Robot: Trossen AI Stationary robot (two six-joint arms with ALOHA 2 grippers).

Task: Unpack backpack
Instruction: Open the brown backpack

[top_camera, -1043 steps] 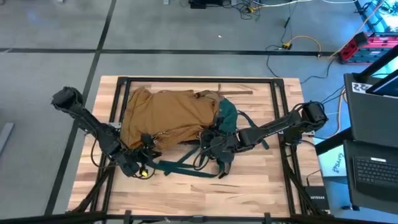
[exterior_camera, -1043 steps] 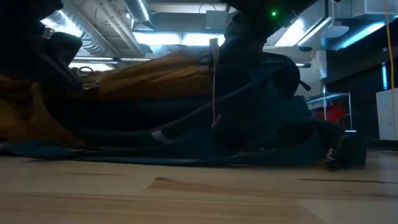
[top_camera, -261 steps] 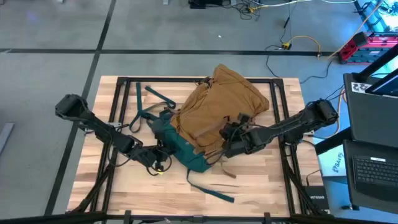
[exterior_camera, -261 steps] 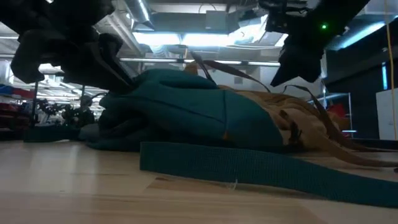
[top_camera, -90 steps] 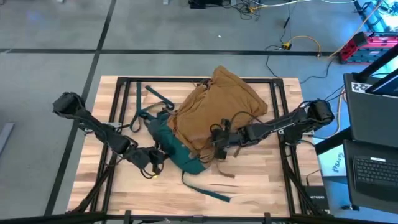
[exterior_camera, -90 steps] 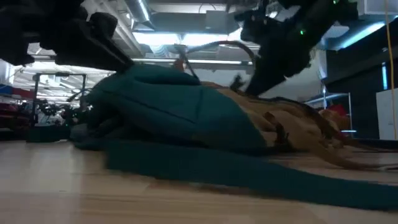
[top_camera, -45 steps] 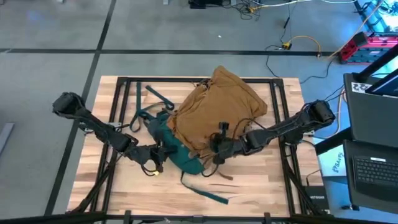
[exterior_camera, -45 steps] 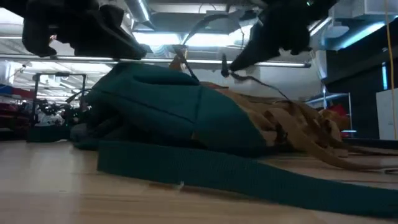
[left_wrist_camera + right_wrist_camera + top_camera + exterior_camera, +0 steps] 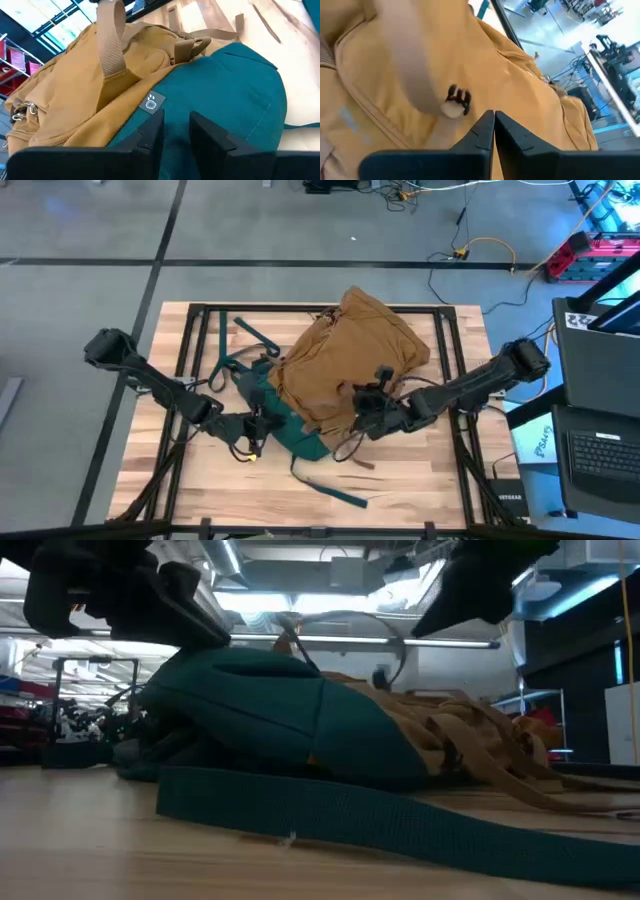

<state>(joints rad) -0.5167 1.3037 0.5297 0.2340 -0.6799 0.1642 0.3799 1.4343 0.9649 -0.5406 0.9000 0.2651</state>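
The backpack (image 9: 340, 355) lies on its side in the middle of the table, its tan body toward the far right and its teal base (image 9: 290, 420) toward the near left. One teal strap (image 9: 325, 485) trails over the wood toward the near edge. My left gripper (image 9: 262, 423) is at the base, narrowly parted with teal fabric between its fingers (image 9: 175, 131). My right gripper (image 9: 362, 415) is shut (image 9: 494, 120) just above the tan body's near side. A small zip pull (image 9: 455, 104) dangles before it. My left gripper has the backpack's teal base (image 9: 176, 112) between its two fingers, coming level from the table's left. Whether it has a fold or one layer, I cannot tell. The base rests on the table. My right gripper: I cannot tell whether it touches the tan fabric or a cord.
A black metal frame (image 9: 190, 340) runs round the table top. More teal straps (image 9: 245, 335) lie at the far left. Bare wood (image 9: 300, 515) stretches along the near edge. A laptop (image 9: 600, 450) sits beyond the table's right edge.
My right gripper has risen off the tan body and gone a little toward the table's right edge, staying shut. The backpack and my left gripper have kept their places.
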